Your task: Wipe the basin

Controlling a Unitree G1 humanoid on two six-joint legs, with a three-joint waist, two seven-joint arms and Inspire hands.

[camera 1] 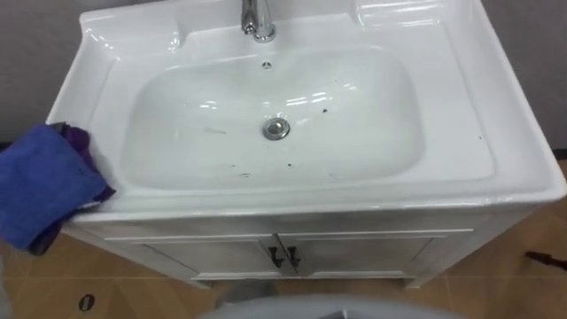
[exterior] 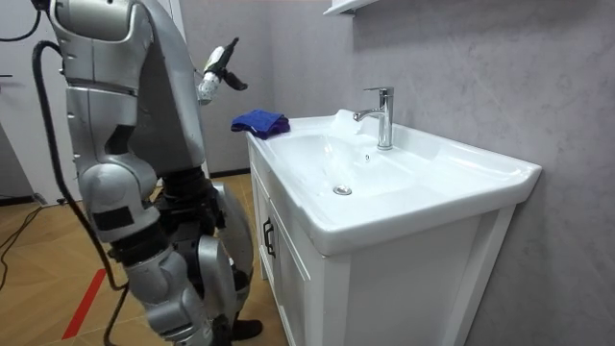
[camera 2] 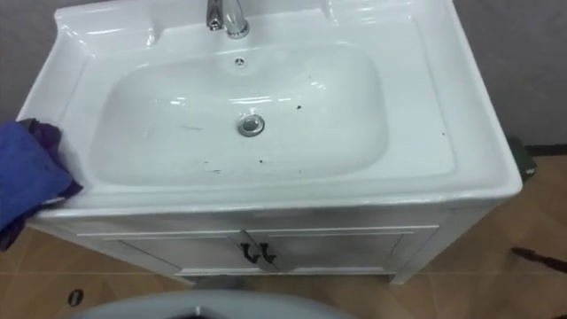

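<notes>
One blue cloth, bunched on the tabletop corner of the white basin, below and just beyond the raised left robot hand, apart from it. Cannot tell how open or curled. Dark specks near the drain, farther right of that robot hand.

You seem to be in a bathroom: a white basin with a chrome tap sits on a two-door vanity cabinet, against a grey wall, over a wood-look floor.
</notes>
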